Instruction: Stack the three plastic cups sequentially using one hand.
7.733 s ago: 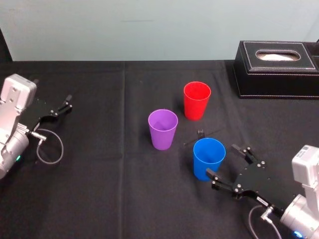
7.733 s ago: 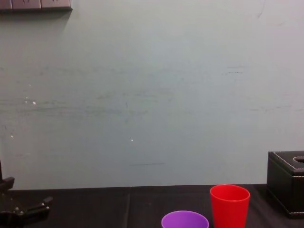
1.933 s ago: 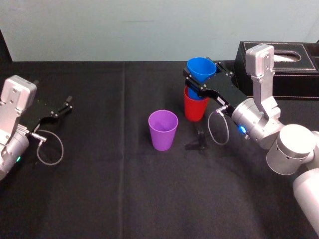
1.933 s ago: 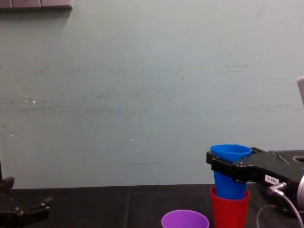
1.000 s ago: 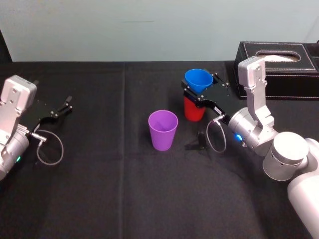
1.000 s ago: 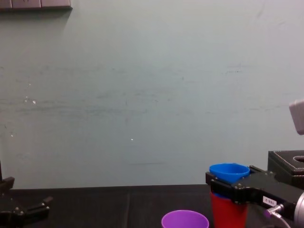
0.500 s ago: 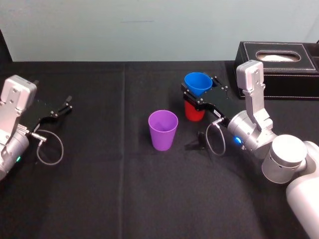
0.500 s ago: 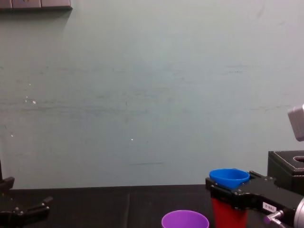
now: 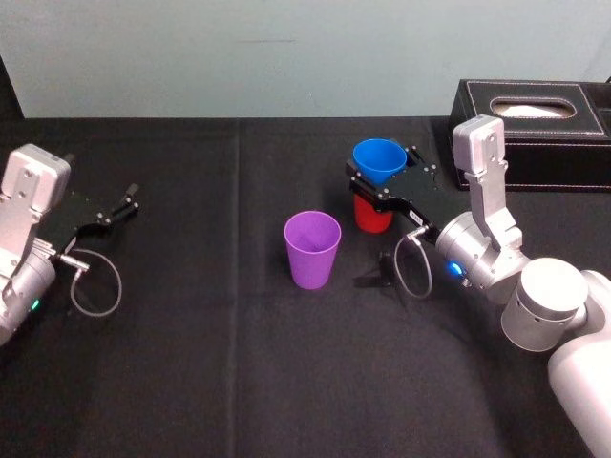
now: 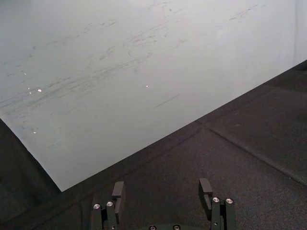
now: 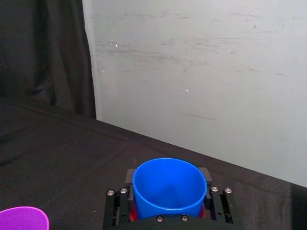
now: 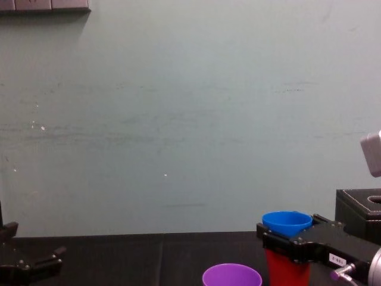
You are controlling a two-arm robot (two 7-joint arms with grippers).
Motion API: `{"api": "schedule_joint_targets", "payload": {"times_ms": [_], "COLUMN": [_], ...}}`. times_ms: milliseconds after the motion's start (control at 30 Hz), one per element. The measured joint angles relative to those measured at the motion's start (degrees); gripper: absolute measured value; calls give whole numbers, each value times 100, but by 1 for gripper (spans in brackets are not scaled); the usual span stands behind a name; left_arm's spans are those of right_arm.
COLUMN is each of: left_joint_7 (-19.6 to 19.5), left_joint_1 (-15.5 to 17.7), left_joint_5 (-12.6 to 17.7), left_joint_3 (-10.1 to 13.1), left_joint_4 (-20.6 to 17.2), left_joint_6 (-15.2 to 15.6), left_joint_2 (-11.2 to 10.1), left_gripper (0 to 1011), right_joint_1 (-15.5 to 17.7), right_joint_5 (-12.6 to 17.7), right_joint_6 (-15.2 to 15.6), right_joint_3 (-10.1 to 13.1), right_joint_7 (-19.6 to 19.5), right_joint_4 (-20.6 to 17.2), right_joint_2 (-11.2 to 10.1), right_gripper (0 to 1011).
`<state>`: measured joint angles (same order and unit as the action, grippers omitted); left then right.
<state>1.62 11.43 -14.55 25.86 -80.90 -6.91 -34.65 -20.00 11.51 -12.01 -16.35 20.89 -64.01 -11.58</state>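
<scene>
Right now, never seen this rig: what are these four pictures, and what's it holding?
This is a two-armed robot at a black-clothed table. The head view looks down from above, the chest view looks across from lower, and each wrist view looks out along one arm's gripper. The right gripper is letting go of the blue cup, which sits partly inside the red cup. The right wrist view shows the blue cup between the jaws. The purple cup stands alone, toward the robot's left of them. The left gripper is parked open at the left, holding nothing. A black tissue box sits far right.
</scene>
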Motion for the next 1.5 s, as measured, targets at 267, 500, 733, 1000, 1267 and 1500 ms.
{"api": "schedule_joint_targets", "payload": {"times_ms": [267, 500, 733, 1000, 1267, 1500], "left_joint_7": [0, 0, 0, 0, 0, 0], "left_joint_1": [0, 0, 0, 0, 0, 0], "left_joint_5": [0, 0, 0, 0, 0, 0], "left_joint_3": [0, 0, 0, 0, 0, 0], "left_joint_4": [0, 0, 0, 0, 0, 0], "left_joint_6": [0, 0, 0, 0, 0, 0], "left_joint_2": [0, 1, 0, 0, 0, 0], "left_gripper": [1005, 1004, 1005, 1005, 1005, 1005], "right_joint_1": [-1, -1, 1, 211, 639, 1173], "right_joint_5": [3, 4, 3, -1, 119, 287], "right_joint_6": [1, 0, 1, 23, 171, 203], "right_joint_3": [-1, -1, -1, 72, 154, 205], "right_joint_7": [-2, -3, -3, -47, 16, 158], "right_joint_4": [-4, -4, -10, -475, -1189, -1833], "right_joint_2": [-4, -6, -8, -100, -309, -574], "right_gripper": [966, 1004, 1004, 1004, 1004, 1004]}}
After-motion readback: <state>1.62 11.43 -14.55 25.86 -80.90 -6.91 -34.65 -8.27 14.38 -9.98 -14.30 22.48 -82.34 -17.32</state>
